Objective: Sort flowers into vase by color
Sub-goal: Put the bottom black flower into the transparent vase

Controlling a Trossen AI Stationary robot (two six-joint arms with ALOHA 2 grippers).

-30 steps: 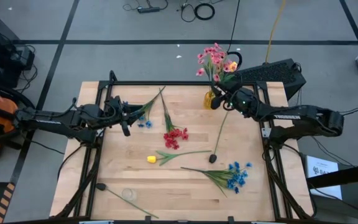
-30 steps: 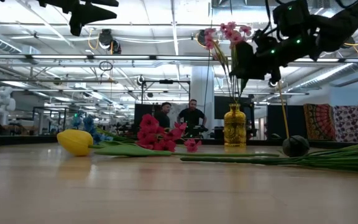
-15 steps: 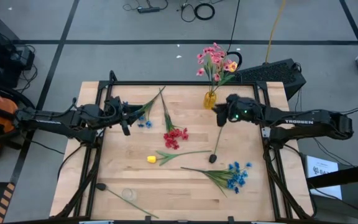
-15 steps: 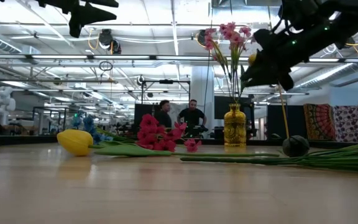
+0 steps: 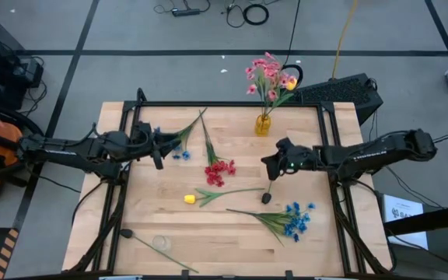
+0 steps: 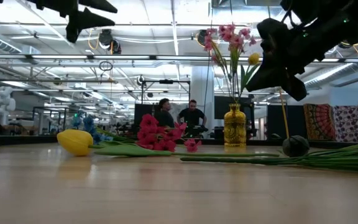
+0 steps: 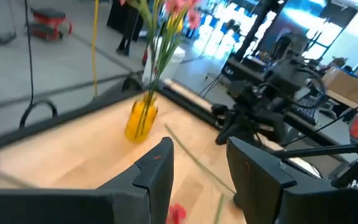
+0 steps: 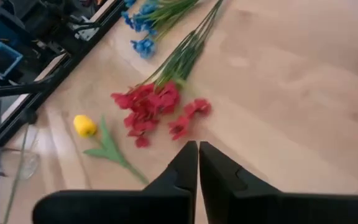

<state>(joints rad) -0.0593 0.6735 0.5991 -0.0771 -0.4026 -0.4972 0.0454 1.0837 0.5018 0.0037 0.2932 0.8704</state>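
Under my arms: wood desk (image 5: 162,222) w/ yellow vase (image 5: 263,124) at the far edge, pink blooms in it. Lying flat: red sprig (image 5: 218,169), yellow bud (image 5: 189,199), blue sprigs (image 5: 294,219) & (image 5: 179,149), dark-headed stems (image 5: 266,197) & (image 5: 126,232).

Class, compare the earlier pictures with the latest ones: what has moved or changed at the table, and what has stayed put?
The right gripper drew back from the yellow vase toward the table's middle and closed empty, now above the dark-headed stem. Unchanged: the left gripper stays open over the blue sprig; the pink flowers remain in the vase; the red cluster, yellow bud and blue bunch lie where they were.
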